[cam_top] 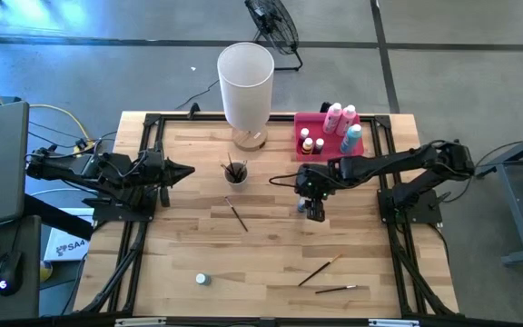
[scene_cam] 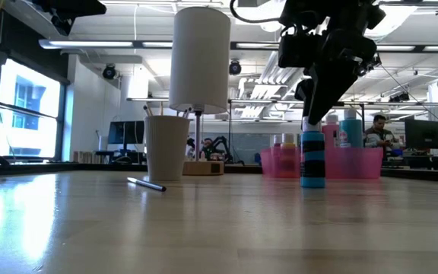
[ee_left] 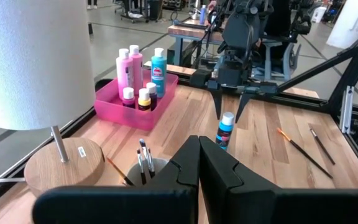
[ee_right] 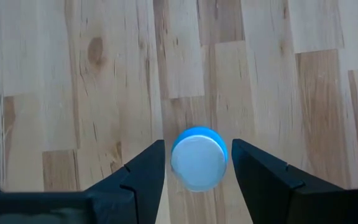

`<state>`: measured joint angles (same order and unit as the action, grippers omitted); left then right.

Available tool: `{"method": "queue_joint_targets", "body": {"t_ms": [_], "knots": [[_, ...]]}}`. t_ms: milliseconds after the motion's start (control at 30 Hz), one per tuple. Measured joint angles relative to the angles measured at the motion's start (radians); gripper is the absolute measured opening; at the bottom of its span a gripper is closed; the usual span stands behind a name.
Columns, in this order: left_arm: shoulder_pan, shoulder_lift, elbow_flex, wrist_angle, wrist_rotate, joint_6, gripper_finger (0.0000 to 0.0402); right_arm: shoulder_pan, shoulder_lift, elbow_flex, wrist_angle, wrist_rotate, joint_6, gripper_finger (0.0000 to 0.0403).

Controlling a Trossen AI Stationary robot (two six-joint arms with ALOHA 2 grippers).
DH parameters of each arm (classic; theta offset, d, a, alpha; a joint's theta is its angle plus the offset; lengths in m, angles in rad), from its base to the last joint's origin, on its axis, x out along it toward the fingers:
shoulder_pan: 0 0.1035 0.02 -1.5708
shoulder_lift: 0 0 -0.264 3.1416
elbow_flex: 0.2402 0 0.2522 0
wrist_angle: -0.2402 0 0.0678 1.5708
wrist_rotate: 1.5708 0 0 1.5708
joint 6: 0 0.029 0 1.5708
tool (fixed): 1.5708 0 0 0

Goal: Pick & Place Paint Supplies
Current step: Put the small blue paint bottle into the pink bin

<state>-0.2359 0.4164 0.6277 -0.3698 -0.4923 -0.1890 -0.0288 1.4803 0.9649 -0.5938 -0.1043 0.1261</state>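
**A:** Where is the small blue paint bottle with the pale blue cap (ee_left: 225, 130) relative to the right gripper (ee_left: 230, 107)?

**B:** It stands upright on the wooden table (cam_top: 271, 245), directly under that gripper. In the right wrist view the round cap (ee_right: 198, 158) sits between the two dark fingers (ee_right: 143, 168), with a sliver of wood showing on each side. The fingers are spread and do not touch it. In the low view the fingertips hang at about cap height over the bottle (scene_cam: 312, 158).

**A:** And the left gripper (cam_top: 182, 171)?

**B:** Pressed together, waiting near the table's left edge, pointing toward the middle.

**A:** How much room around the bottle?

**B:** Bare wood on all sides; it stands right of centre, well apart from every edge. The pink rectangular plastic tray (cam_top: 309, 123) lies behind it toward the far edge, holding two taller pink bottles (cam_top: 335, 115), a teal bottle (cam_top: 350, 138) and tiny bottles with white caps (cam_top: 307, 143).

**A:** Anything else nearby?

**B:** A white cup holding dark-handled brushes (cam_top: 235, 171) stands left of the gripper, with the tall white cylinder lamp on a round wooden base (cam_top: 245, 84) behind it. One loose thin dark brush (cam_top: 238, 216) lies just in front of the cup. Two more brushes, an orange-tipped one (cam_top: 317, 271) and a dark one (cam_top: 336, 290), lie toward the near edge, and a tiny white-capped bottle (cam_top: 202, 280) stands near the front left. None of these lies between the gripper and the tray.
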Motion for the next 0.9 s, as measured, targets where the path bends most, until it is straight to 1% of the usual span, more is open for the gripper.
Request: {"method": "queue_joint_targets", "body": {"t_ms": [200, 367, 900], "knots": [[0.0, 0.0, 0.0, 0.0, 0.0, 0.0, 0.0, 0.0, 0.0, 0.0, 0.0, 0.002, 0.0, 0.018], [0.0, 0.0, 0.0, 0.0, 0.0, 0.0, 0.0, 0.0, 0.0, 0.0, 0.0, 0.026, 0.0, 0.018], [0.0, 0.0, 0.0, 0.001, 0.005, -0.001, 0.0, 0.0, 0.0, 0.0, -0.001, 0.027, 0.0, 0.018]]}}
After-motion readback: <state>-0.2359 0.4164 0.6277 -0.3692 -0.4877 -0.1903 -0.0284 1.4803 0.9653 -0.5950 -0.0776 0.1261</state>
